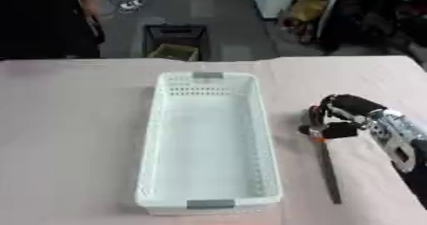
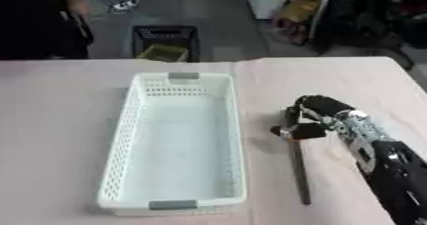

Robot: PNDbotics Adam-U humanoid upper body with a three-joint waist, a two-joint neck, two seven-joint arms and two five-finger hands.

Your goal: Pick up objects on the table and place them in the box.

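- Black fingers [image 1: 335, 108] of the right hand [image 1: 349, 117] are curled downward, closing on the upper end of a long, thin, dark tool [image 1: 330, 169] with a small orange-red part at the grasped end.
- Whether the fingers fully pinch the tool or only touch it cannot be told for certain; they appear curled round its top.
- Dark tool lies lengthwise on the pale pink tablecloth [image 1: 75, 138], its free end pointing toward the near edge.
- Tool sits just beside the right long wall of the white perforated plastic box [image 1: 208, 143], apart from it.
- Box stands at the table's middle, grey tabs on both short ends.
- Left hand shows in neither view.
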